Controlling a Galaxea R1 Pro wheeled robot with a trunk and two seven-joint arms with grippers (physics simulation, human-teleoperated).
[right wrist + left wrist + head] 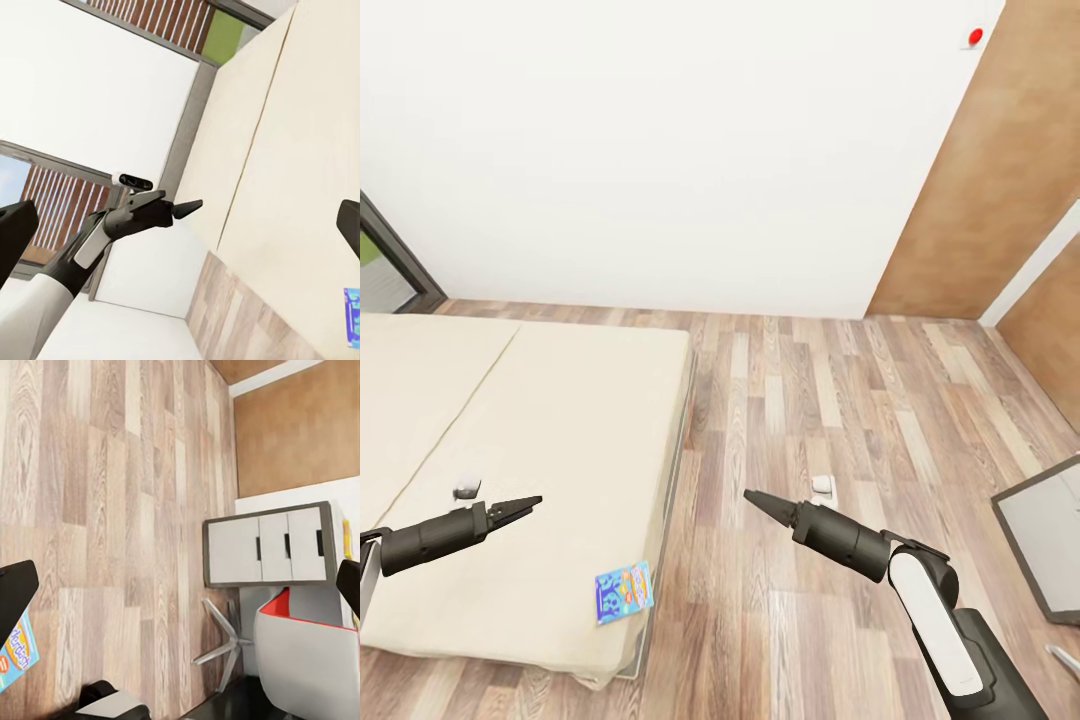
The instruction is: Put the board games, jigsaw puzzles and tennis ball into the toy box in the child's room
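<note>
Lying flat near the foot corner of the bed (560, 400), a small blue board game (625, 592) with orange-yellow print: thin, rectangular, glossy box on a plain matte beige mattress in two sections.

Left gripper (528, 505) hovers over the mattress, beyond the game box; dark tapered jaws spread wide open, nothing between them. Right gripper (755, 499) hangs over the floor (840, 400) beside the bed, jaws likewise spread wide open and empty. Right arm: dark sleeve, white glossy forearm shell.

A small white-grey camera sits on the left arm's wrist; another similar one (822, 485) sits on the right arm's wrist.

Floor: wood planks, mixed brown-grey grain. At right, a corner of a grey-framed cabinet (1050, 540); left wrist view shows its white doors with dark handles and a red-trimmed white chair (307, 660).

Beyond: smooth white wall (660, 150), brown wood-textured panel (1000, 180), dark window frame (400, 255).
</note>
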